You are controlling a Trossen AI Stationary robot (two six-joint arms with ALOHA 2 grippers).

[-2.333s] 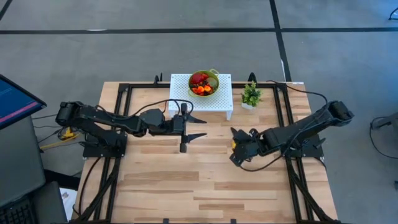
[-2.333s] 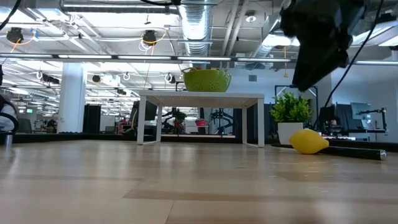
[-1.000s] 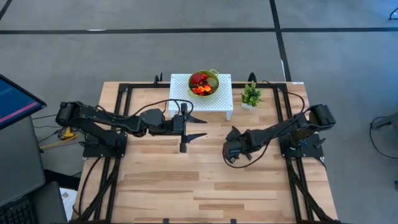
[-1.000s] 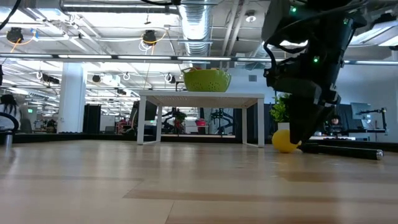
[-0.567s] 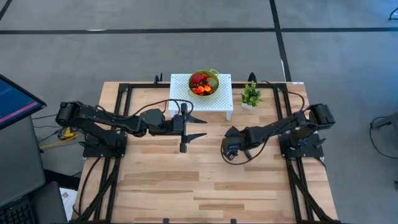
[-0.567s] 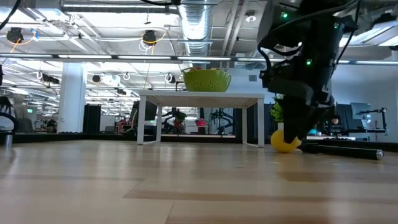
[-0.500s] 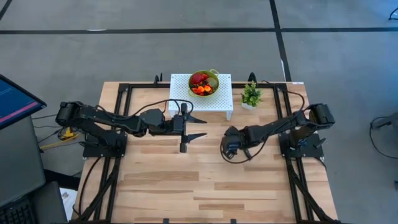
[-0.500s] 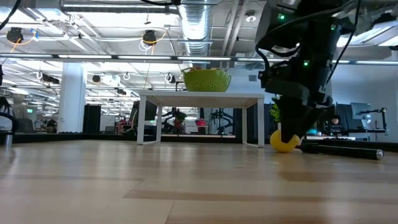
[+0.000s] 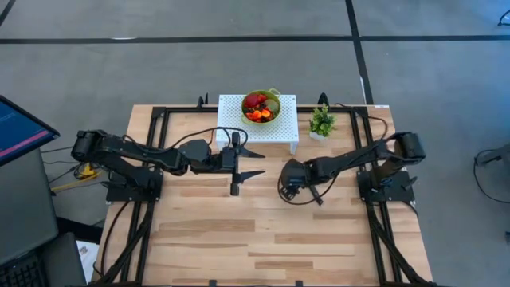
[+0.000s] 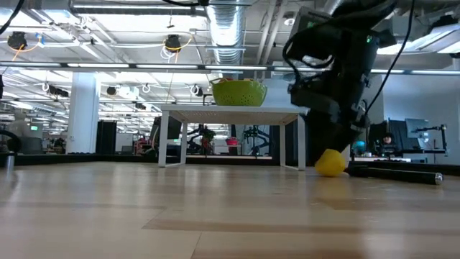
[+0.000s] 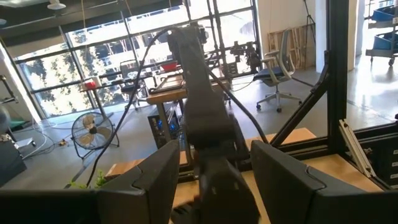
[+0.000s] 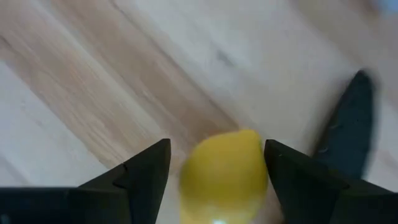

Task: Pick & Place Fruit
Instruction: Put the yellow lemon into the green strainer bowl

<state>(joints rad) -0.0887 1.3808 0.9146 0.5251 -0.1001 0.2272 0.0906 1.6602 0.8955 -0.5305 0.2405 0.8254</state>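
Leftward slid the right hand (image 12: pixel 214 171), fingers spread astride the lemon (image 12: pixel 224 174); green bowl (image 9: pixel 261 106) holds fruit (image 9: pixel 256 108).

Left arm lay stretched from its base at the left edge of the high view toward centre frame, high over the table. Left gripper (image 9: pixel 253 163) sat just left of centre, its two fingers (image 9: pixel 256 151) spread apart and pointing right, nothing between them.

Right arm reached from its base at right of frame toward centre, elbow raised, wrist angled down. Right gripper (image 9: pixel 281 189) sat slightly right of centre and below the left one, well apart from it. In the right wrist view its fingers (image 12: pixel 146 171) stood wide, one on either side of a yellow lemon (image 12: pixel 224 174), not visibly pressing it.
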